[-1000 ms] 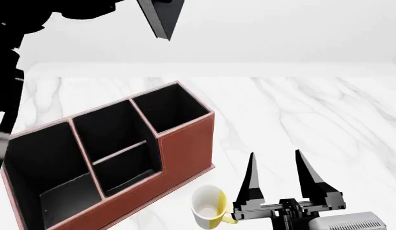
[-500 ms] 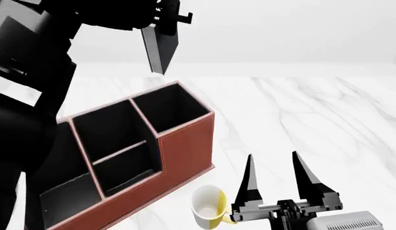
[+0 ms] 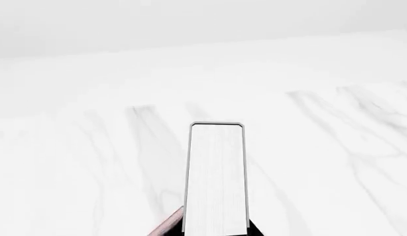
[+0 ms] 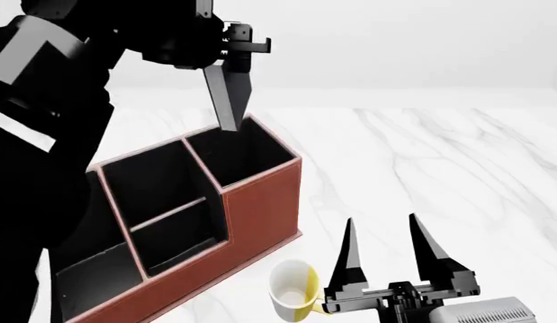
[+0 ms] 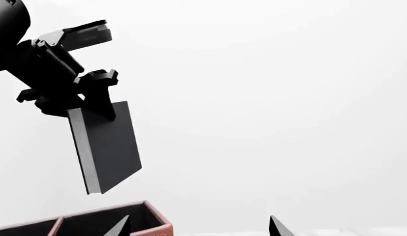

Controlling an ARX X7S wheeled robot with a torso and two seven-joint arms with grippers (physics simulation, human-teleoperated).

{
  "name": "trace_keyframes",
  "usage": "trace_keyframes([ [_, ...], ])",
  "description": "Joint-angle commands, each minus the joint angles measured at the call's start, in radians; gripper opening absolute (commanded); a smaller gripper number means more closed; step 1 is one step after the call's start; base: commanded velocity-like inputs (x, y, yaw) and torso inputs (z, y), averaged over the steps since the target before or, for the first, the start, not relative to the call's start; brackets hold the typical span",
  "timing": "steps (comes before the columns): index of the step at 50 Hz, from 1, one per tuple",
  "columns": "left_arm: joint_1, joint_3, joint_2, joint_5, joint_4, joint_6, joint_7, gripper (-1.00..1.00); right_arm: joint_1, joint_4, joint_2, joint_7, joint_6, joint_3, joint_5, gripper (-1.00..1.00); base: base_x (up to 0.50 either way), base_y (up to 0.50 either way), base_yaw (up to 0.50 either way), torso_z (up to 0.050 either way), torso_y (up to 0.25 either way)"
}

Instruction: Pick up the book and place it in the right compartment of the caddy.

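My left gripper (image 4: 232,57) is shut on the dark grey-black book (image 4: 226,94) and holds it upright, hanging down. Its lower edge is just above the far rim of the right compartment (image 4: 242,156), the square end section of the red-brown caddy (image 4: 260,202). In the left wrist view the book's white page edges (image 3: 216,177) fill the middle, with a bit of caddy rim (image 3: 167,225) beside them. The right wrist view shows the book (image 5: 108,145) hanging above the caddy (image 5: 150,222). My right gripper (image 4: 383,245) is open and empty, low at the front right.
A white and yellow mug (image 4: 291,289) stands on the white marble table (image 4: 440,161), between the caddy's front wall and my right gripper. My left arm (image 4: 44,134) covers the caddy's wide left end section.
My left gripper has come down with the book, from high above the caddy to just over the right compartment's far rim. My right gripper has barely shifted.
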Motion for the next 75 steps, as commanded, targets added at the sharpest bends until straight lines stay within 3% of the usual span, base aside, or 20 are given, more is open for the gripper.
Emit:
trace_keyframes([
  [1,0.018,-0.011,-0.009,-0.066,0.064,0.014,-0.058,-1.00,0.001,-0.001,-0.013,-0.017,0.003,0.013,-0.016,1.00,0.00,0.00,0.00,0.000,0.000],
  [25,0.110,-0.092,-0.152,-0.165,0.364,-0.001,-0.257,-1.00,0.001,0.014,-0.010,-0.016,-0.006,0.000,-0.028,1.00,0.00,0.00,0.00,0.000,0.001],
  [61,0.127,-0.082,-0.174,-0.152,0.415,0.006,-0.305,-1.00,0.003,0.023,-0.001,-0.013,-0.004,-0.019,-0.034,1.00,0.00,0.00,0.00,0.000,0.002],
  [75,0.169,-0.061,-0.152,-0.128,0.376,0.027,-0.269,-1.00,0.004,0.029,0.001,-0.012,-0.007,-0.024,-0.035,1.00,0.00,0.00,0.00,0.001,0.001],
])
